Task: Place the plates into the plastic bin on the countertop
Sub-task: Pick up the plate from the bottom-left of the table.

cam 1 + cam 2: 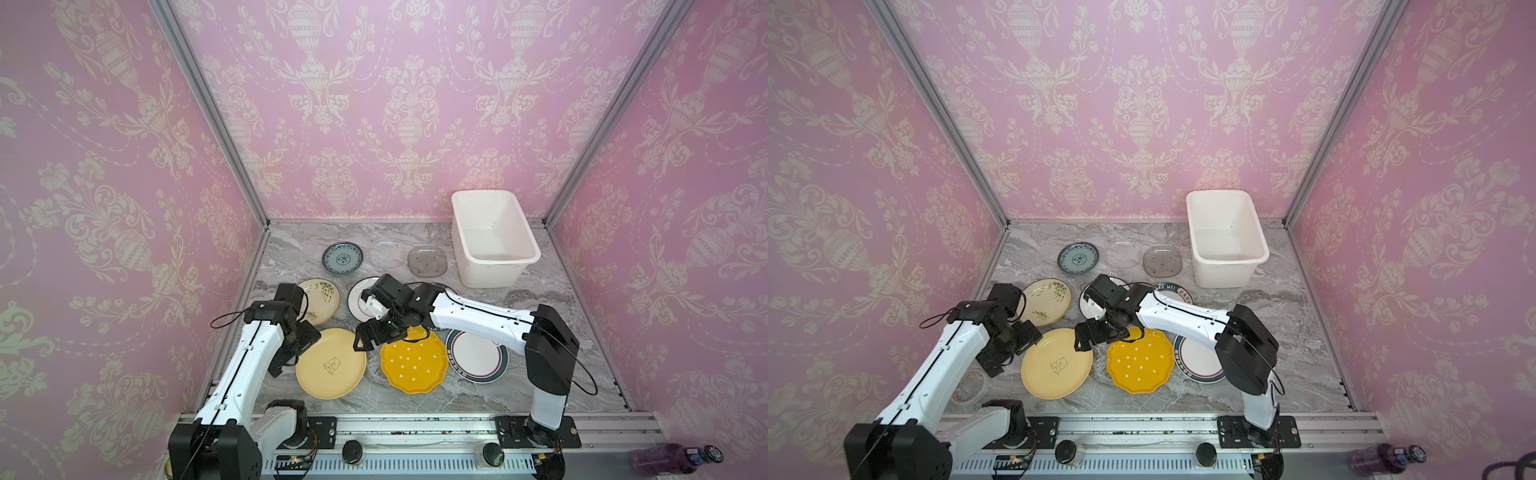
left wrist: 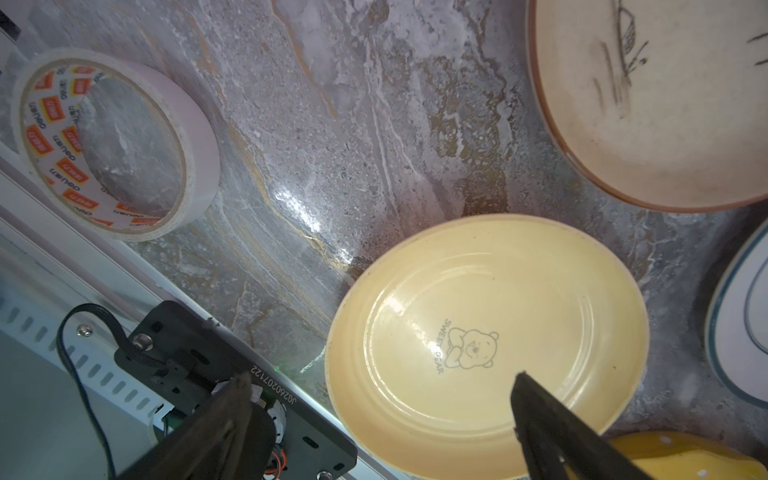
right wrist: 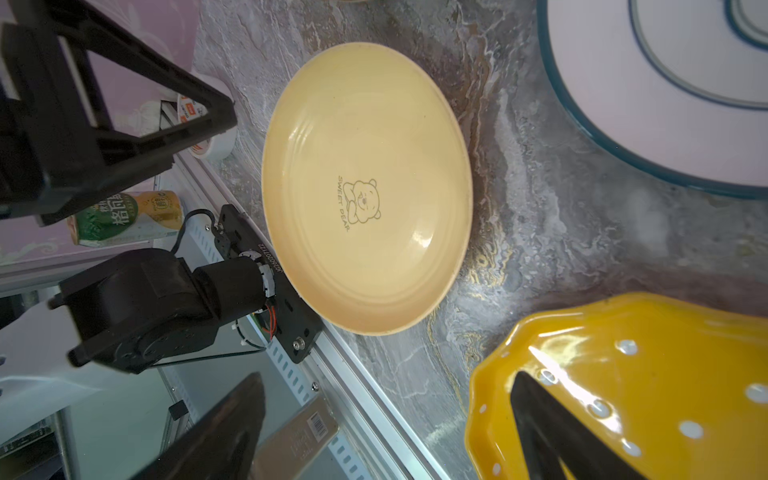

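- While both sets of jaws stand spread and empty, the left gripper (image 2: 378,384) straddles the left rim of the pale yellow plate (image 1: 331,363).
- Right gripper (image 3: 386,376) spans the orange plate's (image 1: 415,359) rim beside it.
- Plastic bin (image 1: 494,270) stands well apart at the countertop's (image 1: 415,399) far right, likely the right arm's reach.

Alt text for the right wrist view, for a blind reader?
A pale yellow plate with a bear drawing lies untouched on the marble countertop. The right gripper hangs open, one finger over the orange dotted plate; a white dark-rimmed plate lies nearby.
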